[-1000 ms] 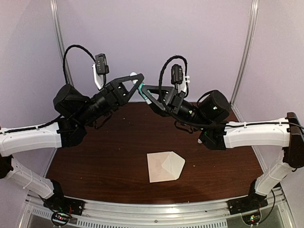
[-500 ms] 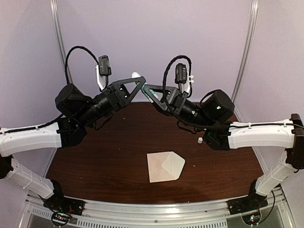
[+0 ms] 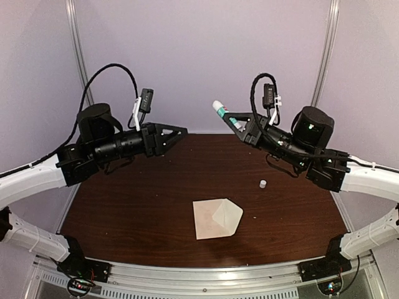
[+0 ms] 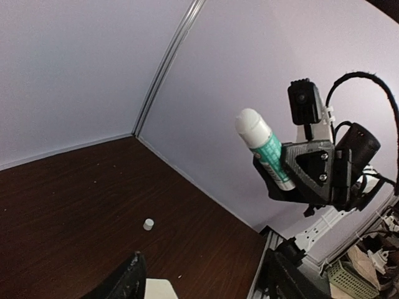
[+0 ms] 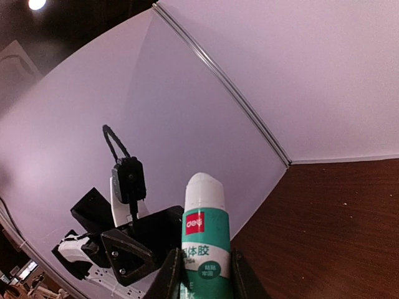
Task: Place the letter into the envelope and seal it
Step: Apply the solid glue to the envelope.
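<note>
Here, from above, a dark brown wood-grain table [image 3: 143, 212] fills the lower half of the frame. It is boxed in by smooth pale lilac walls [image 3: 199, 50] and slim metal posts [image 3: 78, 56].

The envelope [image 3: 217, 218] lies flat at lower centre. It is a small, pale beige-pink paper rectangle whose right end comes to a point, with triangular creases across it. Nothing touches it, and both arms are raised well apart from it. A tiny white cylindrical cap [image 3: 262, 184] sits on the bare wood up and to the right of the envelope, apart from it.

At upper right, the right gripper [image 3: 234, 121] has its black jaws closed narrowly on a glue stick [image 3: 223, 112]. This is a round tube with a teal-green label, and its white rounded tip is uncapped and points toward the upper left. In the right wrist view the tube rises between two black fingers [image 5: 169, 277], showing a small red logo and white printed characters.

At middle left, the left gripper [image 3: 176, 132] is made of black triangular plastic. It points right toward the glue stick, with open air between them. In the left wrist view its fingers [image 4: 131, 280] stand wide apart along the bottom edge, holding nothing. Black cables [image 3: 112, 68] loop above each wrist.
</note>
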`<action>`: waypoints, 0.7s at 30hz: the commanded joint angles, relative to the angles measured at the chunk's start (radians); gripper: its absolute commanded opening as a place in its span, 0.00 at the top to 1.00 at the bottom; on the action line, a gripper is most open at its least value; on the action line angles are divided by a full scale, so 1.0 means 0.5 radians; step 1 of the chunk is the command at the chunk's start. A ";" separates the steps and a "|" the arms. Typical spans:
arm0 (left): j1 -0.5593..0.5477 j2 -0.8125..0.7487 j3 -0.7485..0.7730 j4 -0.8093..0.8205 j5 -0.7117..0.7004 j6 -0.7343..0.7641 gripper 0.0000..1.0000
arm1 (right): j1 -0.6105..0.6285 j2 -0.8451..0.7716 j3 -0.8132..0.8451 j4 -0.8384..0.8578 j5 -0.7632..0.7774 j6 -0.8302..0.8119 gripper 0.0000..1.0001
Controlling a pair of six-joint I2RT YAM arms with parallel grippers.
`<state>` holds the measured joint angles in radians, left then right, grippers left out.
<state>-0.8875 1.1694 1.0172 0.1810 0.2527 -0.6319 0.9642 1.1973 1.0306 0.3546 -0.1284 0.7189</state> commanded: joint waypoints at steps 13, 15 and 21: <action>0.292 0.837 0.325 -0.870 0.515 0.963 0.56 | -0.012 -0.088 -0.367 -0.967 0.048 0.233 0.95; 0.283 0.930 0.328 -0.849 0.495 1.007 0.58 | 0.004 -0.044 -0.386 -0.967 0.006 0.282 0.95; 0.207 1.158 0.318 -0.719 0.392 0.996 0.65 | 0.056 0.128 -0.430 -0.962 -0.068 0.410 0.95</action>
<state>-0.7528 1.7039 1.1545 -0.2386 0.4721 -0.1703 0.9771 1.2190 0.8379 -0.1234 -0.1173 0.8619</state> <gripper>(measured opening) 0.370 0.217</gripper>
